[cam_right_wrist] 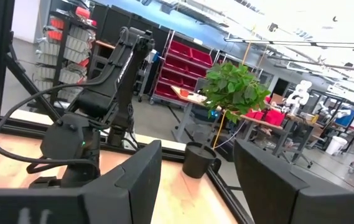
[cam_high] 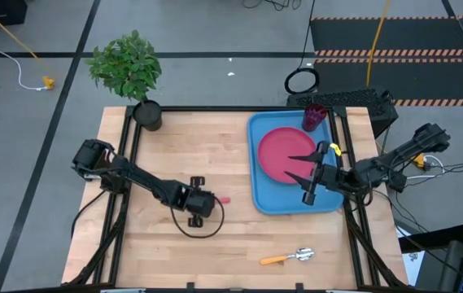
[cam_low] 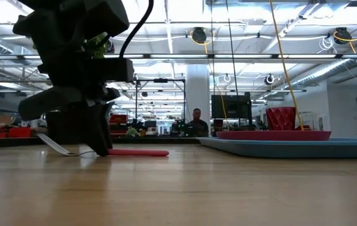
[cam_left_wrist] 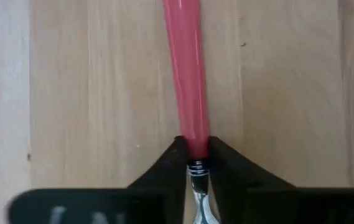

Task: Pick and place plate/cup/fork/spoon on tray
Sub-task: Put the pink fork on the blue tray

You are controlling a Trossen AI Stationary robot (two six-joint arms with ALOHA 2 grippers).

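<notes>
High view: the left hand (cam_high: 198,200) is lowered to the middle of the counter (cam_high: 174,252), clenched on a fork (cam_high: 221,199) whose pink handle sticks out past the fingertips toward the tray (cam_high: 257,191). In the left wrist view the two dark fingers (cam_left_wrist: 170,165) are pressed against the fork (cam_left_wrist: 189,93) where the pink handle meets the metal neck, with the handle lying flat on the wood ahead of the hand. The right hand (cam_high: 300,167) is held over the tray, its fingers spread apart and grasping nothing, directly above the plate (cam_high: 276,155). The plate lies inside the tray, and the cup (cam_high: 314,116) stands in the tray corner beyond the right hand. An orange-handled spoon (cam_high: 288,257) lies on the counter, well apart from both hands.
</notes>
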